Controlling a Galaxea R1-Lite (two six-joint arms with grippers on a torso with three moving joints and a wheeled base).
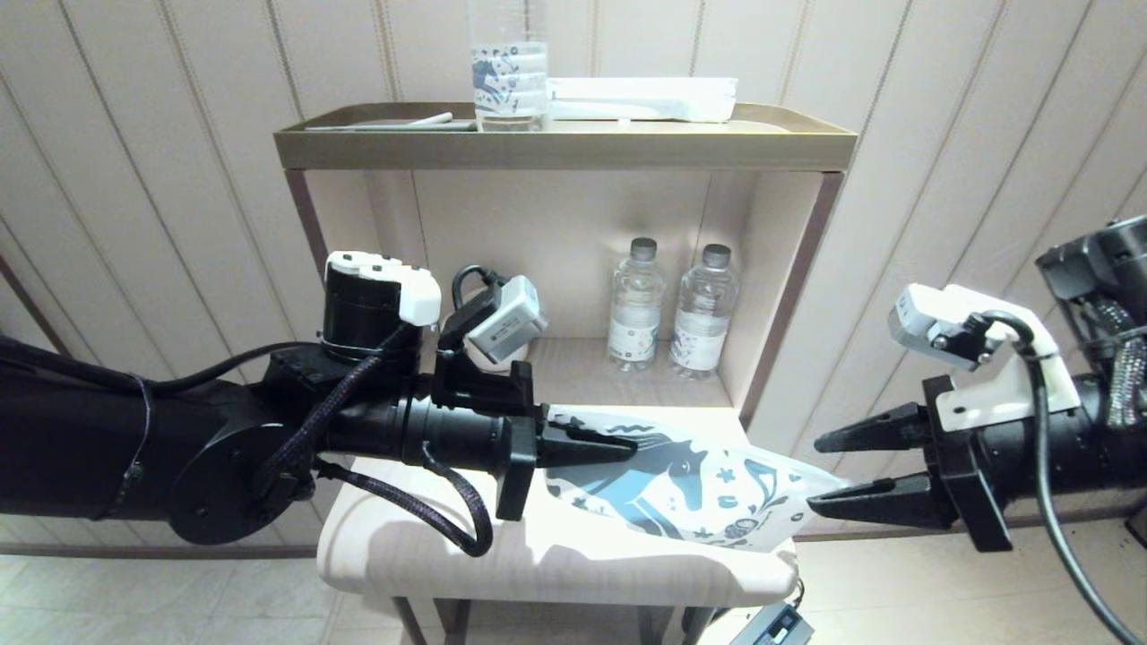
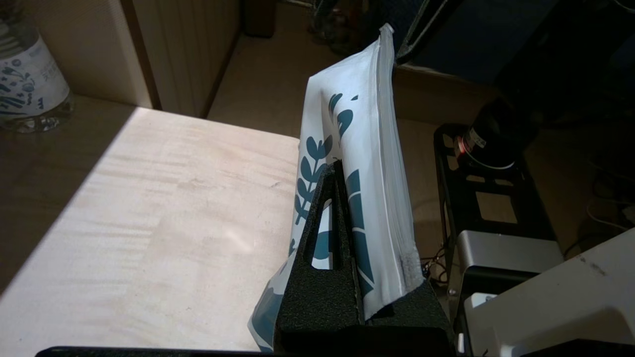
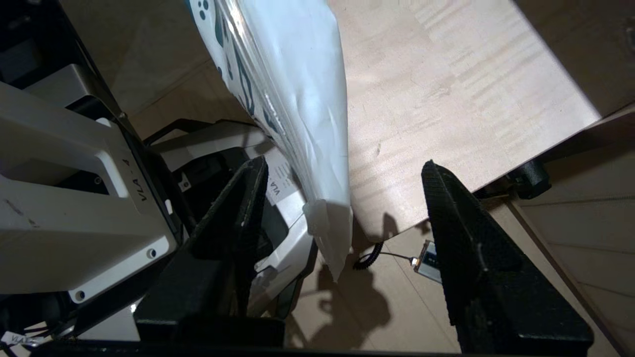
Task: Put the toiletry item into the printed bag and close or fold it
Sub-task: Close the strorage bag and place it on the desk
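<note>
The printed bag (image 1: 690,484), white with a teal horse, hangs in the air over the low table. My left gripper (image 1: 618,443) is shut on its left end; in the left wrist view the bag (image 2: 367,139) rises edge-on out of that gripper (image 2: 347,198). My right gripper (image 1: 817,473) is open at the bag's right corner. In the right wrist view that corner (image 3: 327,233) hangs between the spread fingers (image 3: 248,198) of the gripper (image 3: 342,163), touching neither. The toiletry item (image 1: 428,119), a slim white stick, lies on the top shelf.
A clear cup with a horse print (image 1: 508,85) and a long white packet (image 1: 641,98) share the top shelf (image 1: 564,148). Two water bottles (image 1: 636,305) (image 1: 706,309) stand in the niche behind the light wooden table (image 1: 421,537). A small device on a coiled cable (image 3: 426,258) lies on the floor.
</note>
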